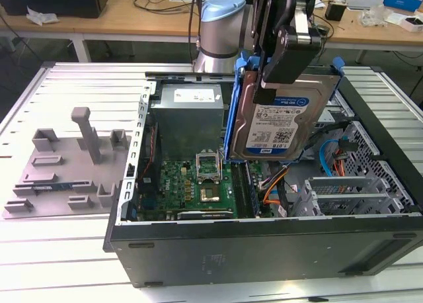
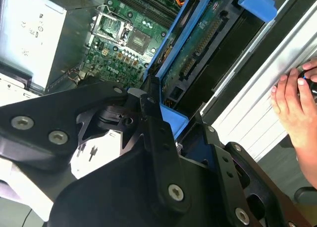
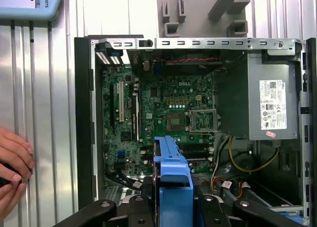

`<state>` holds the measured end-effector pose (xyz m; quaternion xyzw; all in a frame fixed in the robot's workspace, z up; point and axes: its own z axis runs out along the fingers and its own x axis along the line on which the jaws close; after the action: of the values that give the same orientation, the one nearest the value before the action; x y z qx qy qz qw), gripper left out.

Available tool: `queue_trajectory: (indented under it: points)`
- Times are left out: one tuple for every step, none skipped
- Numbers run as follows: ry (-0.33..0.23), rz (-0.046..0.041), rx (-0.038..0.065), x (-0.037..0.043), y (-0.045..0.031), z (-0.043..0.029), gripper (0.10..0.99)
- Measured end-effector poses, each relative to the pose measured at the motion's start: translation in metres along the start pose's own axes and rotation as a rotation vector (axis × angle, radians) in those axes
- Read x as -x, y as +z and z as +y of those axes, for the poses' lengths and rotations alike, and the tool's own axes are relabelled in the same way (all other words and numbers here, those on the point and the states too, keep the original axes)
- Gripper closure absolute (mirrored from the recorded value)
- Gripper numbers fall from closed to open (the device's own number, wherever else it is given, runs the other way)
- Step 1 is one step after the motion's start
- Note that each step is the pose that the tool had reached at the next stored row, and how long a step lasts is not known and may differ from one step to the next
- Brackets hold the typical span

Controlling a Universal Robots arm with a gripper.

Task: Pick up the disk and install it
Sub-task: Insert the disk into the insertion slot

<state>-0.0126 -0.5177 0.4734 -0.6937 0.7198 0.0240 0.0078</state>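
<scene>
Disk (image 1: pixel 285 121) position: you find it lifted clear and suspended over the interior of the open computer case (image 1: pixel 264 250). It stands nearly upright with a slight tilt, on the side of the power supply (image 1: pixel 188 114) toward the exterior view's right. The gripper (image 1: pixel 268 91) is at its upper edge, half open around the blue bracket and opening.

Consult the exterior view for the label face. It is a flat silver metal rectangle with a white-and-blue label, framed in glossy bright blue plastic. You cannot tell there whether the lower edge touches the green motherboard (image 1: pixel 192 177).

Consult the second wrist view for the disk's opposite face (image 2: pixel 195 58). It is a green circuit board set within the same blue frame. The matte black fingers (image 2: pixel 153 133), studded with screw heads, sit on either side of the bracket. In the first wrist view you look edge-on along the bracket (image 3: pixel 172 162), which appears as a narrow blue strip above the motherboard.

Both wrist views show a person's hand (image 2: pixel 297 103) (image 3: pixel 12 162) at the ribbed metal table (image 1: pixel 66 78), near the case's outer wall. The exterior view shows a grey fixture (image 1: pixel 66 164) with upright pegs and slots. It lies on the table beside the case, toward the table's edge at the exterior view's left.
</scene>
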Motion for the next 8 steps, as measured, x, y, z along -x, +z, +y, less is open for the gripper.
queue_trajectory:
  points:
    - [0.000,-0.0001,0.000,0.0000,0.0000,-0.0002,0.718]
    - [0.000,-0.0003,0.000,-0.0005,0.0002,-0.0012,0.718]
    - [0.000,0.0000,0.000,-0.0008,0.0000,-0.0021,0.718]
    - [0.000,0.0001,0.000,-0.0014,-0.0001,-0.0031,0.718]
    - [0.000,0.0000,0.000,-0.0025,-0.0001,-0.0051,0.718]
    - [0.000,0.0000,0.000,-0.0032,-0.0002,-0.0069,0.718]
    - [0.000,0.0000,0.000,-0.0042,-0.0002,-0.0091,0.718]
    - [0.000,0.0000,0.000,-0.0048,-0.0003,-0.0106,0.718]
